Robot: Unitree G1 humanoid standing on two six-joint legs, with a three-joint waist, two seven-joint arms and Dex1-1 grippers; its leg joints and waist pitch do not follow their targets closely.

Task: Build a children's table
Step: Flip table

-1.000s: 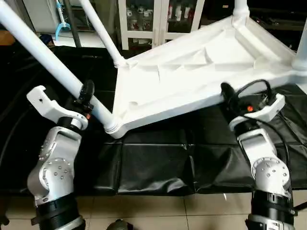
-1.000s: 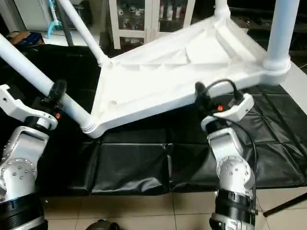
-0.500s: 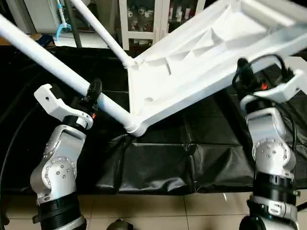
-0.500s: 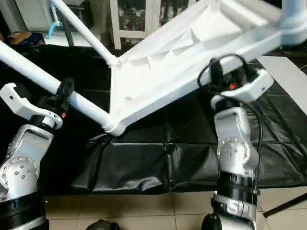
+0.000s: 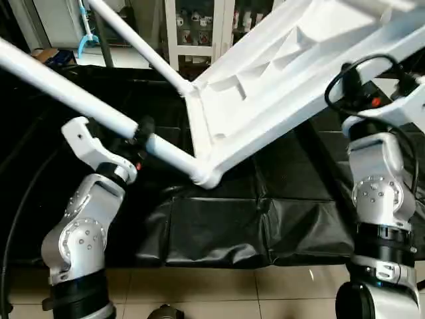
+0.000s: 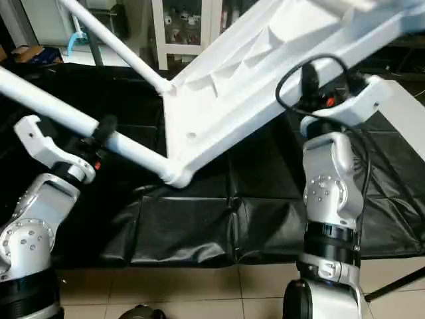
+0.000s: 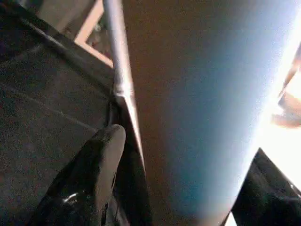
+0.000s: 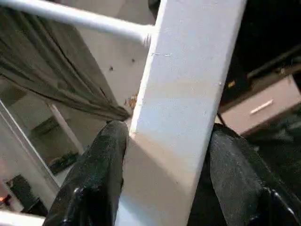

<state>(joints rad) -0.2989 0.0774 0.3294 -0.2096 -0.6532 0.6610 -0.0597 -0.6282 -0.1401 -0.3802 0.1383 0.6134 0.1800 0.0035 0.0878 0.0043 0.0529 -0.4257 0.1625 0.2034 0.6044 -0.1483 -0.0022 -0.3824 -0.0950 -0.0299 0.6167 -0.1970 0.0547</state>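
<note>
Tilting up from a black mat (image 5: 219,226) spread over a work table (image 5: 219,292), the children's table (image 5: 279,73) is resting on one corner socket (image 5: 204,175) near the middle of the frame, its ribbed underside facing the camera and its top rising toward the upper right. In the lower left of the frame the left gripper (image 5: 141,129) is sitting at the near leg (image 5: 73,93), whose long axis is running from that corner socket up to the upper left edge; the left wrist view is showing the leg (image 7: 197,113) between the two black fingers (image 7: 94,174), with the jaws standing fairly wide around the tube, so whether they are pinching it or just cradling it cannot be told. At the right of the frame the right gripper (image 5: 352,83) is meeting the long near edge of the top; in the right wrist view the jaws are closing about halfway onto that white rim (image 8: 183,113), a finger (image 8: 99,174) on each side, apparently gripping it. This right arm looks to be carrying the lift, so turning the table upright likely depends on the leg lying to the left as a pivot. Farther back a second leg (image 5: 133,36) is slanting to the upper left, and a white glass-door cabinet (image 5: 199,26) is standing behind.
</note>
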